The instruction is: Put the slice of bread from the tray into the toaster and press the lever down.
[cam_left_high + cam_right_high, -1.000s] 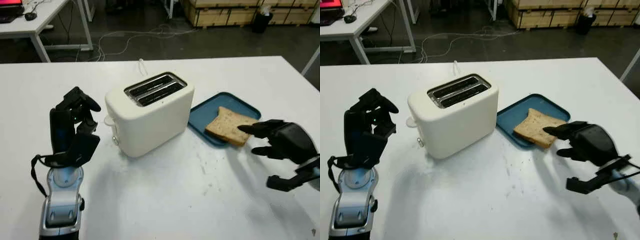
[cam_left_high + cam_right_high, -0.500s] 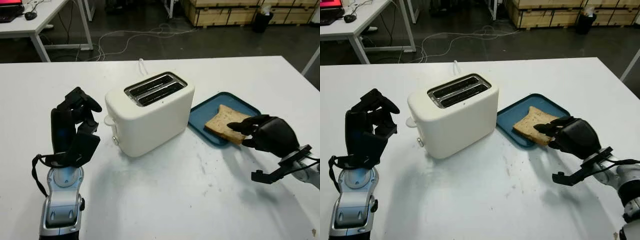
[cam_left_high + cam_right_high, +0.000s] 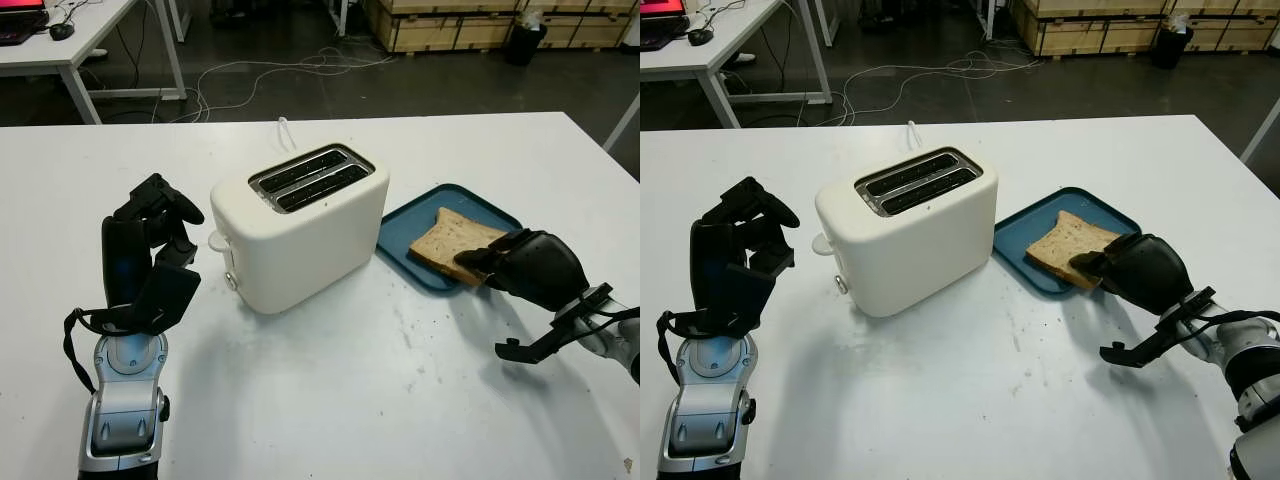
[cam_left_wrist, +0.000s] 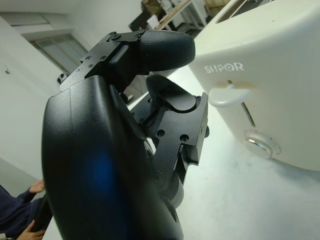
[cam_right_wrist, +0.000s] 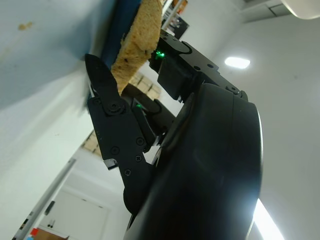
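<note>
The white toaster (image 3: 300, 225) stands mid-table with both top slots (image 3: 308, 180) empty and its lever (image 4: 230, 94) up on the end facing my left hand. A slice of brown bread (image 3: 445, 240) lies on the blue tray (image 3: 400, 240) to the toaster's right. My right hand (image 3: 480, 268) sits at the tray's near right edge, its fingers closing on the slice's near corner. The right wrist view shows the bread (image 5: 137, 40) between the thumb and the fingers (image 5: 170, 50). My left hand (image 3: 160, 215) is held upright left of the toaster, curled and holding nothing.
The white table (image 3: 350, 400) has bare room in front of the toaster. The toaster's white cord (image 3: 285, 130) runs off the far edge. Another table (image 3: 60, 50) and wooden crates (image 3: 450, 25) stand beyond on the floor.
My right hand has moved forward to the tray and its fingers are closing on the bread's near corner. The left hand has stayed in place.
</note>
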Controlling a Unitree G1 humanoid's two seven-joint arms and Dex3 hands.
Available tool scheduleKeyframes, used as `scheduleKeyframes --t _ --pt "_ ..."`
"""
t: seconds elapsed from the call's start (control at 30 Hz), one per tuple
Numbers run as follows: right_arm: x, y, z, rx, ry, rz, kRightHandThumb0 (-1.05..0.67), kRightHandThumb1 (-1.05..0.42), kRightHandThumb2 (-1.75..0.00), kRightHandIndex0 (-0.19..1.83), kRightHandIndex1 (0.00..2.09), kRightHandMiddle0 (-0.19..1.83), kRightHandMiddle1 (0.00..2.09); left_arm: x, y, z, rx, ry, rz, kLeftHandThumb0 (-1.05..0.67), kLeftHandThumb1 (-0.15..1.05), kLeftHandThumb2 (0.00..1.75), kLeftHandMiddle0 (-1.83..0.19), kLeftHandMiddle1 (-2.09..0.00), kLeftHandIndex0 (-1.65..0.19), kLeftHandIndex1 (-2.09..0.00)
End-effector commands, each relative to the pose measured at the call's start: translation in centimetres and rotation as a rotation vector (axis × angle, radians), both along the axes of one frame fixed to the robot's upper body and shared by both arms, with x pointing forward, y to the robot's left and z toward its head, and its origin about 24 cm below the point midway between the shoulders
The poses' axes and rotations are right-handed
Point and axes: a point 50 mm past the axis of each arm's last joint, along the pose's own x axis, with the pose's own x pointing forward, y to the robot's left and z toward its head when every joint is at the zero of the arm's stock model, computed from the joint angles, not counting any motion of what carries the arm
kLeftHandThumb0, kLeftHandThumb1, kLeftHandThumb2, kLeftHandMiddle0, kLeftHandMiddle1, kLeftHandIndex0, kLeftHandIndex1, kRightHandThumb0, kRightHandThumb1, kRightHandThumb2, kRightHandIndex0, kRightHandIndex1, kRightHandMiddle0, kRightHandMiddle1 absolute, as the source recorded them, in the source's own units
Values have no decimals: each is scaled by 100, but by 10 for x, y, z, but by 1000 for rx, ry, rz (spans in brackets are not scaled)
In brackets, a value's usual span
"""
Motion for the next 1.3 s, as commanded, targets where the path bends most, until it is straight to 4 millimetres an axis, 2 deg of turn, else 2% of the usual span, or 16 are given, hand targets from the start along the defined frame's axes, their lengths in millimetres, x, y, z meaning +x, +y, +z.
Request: scheduleKeyframes --t 0.0,0.03,0.07,0.17,0.23,0.27,0.3,0.37,0.47,0.6,0.67,0.8,0.9,1.07,1.27 --pt "3 1 3 -14 -24 4 -27 -86 -1 123 34 115 7 1 -1 4 -2 -23 -9 -5 89 106 -110 -175 -71 -175" --pt "3 1 2 -16 -23 -1 -30 -89 -1 109 81 121 4 1 -1 4 -3 -23 -9 -6 89 106 -110 -175 -72 -175" --pt "3 1 2 -25 -18 -9 -31 -90 -2 101 108 124 3 1 -1 4 0 -24 -10 -6 89 106 -110 -175 -72 -175" --pt "4 1 4 -14 -21 -14 -39 -92 -18 89 162 134 5 1 0 4 6 -23 -7 -5 89 106 -110 -175 -72 -175" --pt "3 2 6 17 -28 -10 -41 -92 -25 85 172 138 9 1 0 4 3 -24 -8 -5 88 106 -110 -175 -72 -175" --pt "3 2 7 39 -28 -5 -41 -92 -26 84 173 138 10 1 0 4 0 -23 -10 -5 88 106 -110 -175 -71 -175" --pt "2 3 8 52 -28 -2 -40 -92 -26 83 174 130 27 1 -1 4 -2 -21 -11 -5 89 106 -110 -175 -71 -175" --pt "3 2 11 66 -42 5 -37 -92 -27 82 174 92 100 0 -1 4 -1 -14 -6 -6 89 105 -108 -175 -70 -175" --pt "5 3 18 117 -82 15 -35 -92 -21 84 175 79 127 1 -1 3 3 -21 -7 -6 89 104 -108 -175 -70 -175" --pt "8 4 30 168 -139 33 -32 -92 -22 84 175 81 127 1 -1 3 5 -25 -13 -6 89 105 -109 -175 -71 -175" --pt "11 3 36 194 -151 29 -31 -92 -24 83 175 89 109 1 -1 4 10 -24 -9 -6 88 106 -109 -175 -71 -175" --pt "17 2 47 210 -148 9 -33 -92 -34 79 175 71 140 1 -1 5 4 -20 -4 -6 88 106 -108 -175 -71 -175" --pt "19 3 57 243 -175 26 -34 -92 -35 78 175 67 148 2 -1 5 12 -23 -6 -6 88 106 -108 -175 -70 -175" --pt "25 6 77 268 -263 69 -36 -92 -39 81 175 69 151 2 -2 5 9 -24 -9 -6 88 105 -108 -175 -70 -175" --pt "37 10 115 352 -338 98 -35 -92 -24 84 175 74 146 3 -2 6 13 -24 -7 -5 88 107 -110 -175 -72 -175"
